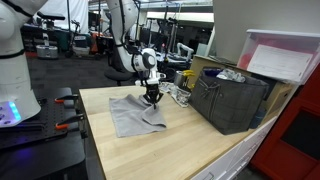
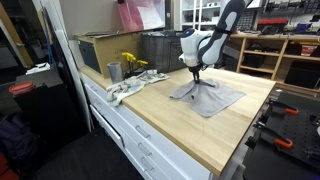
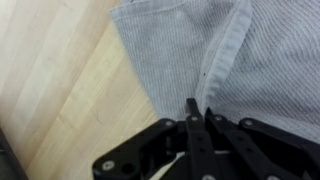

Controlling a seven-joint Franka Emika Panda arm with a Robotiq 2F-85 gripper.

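A grey cloth [image 1: 130, 115] [image 2: 212, 98] lies spread on the wooden table top [image 1: 190, 140] [image 2: 200, 135]. My gripper [image 1: 151, 98] [image 2: 194, 73] points down at a slant onto the cloth's edge nearest the crate. In the wrist view the gripper [image 3: 195, 108] has its black fingers pressed together on a raised fold of the cloth [image 3: 262, 55], beside its ribbed hem. In an exterior view the cloth rises in a small peak under the fingertips. The pinched part itself is hidden by the fingers.
A dark mesh crate [image 1: 232, 100] [image 2: 160, 48] stands just behind the cloth. A metal cup [image 2: 114, 71], a yellow item [image 2: 132, 62] and a crumpled white rag [image 2: 125, 88] lie by the table's end. A cardboard box [image 2: 95, 50] stands beyond them.
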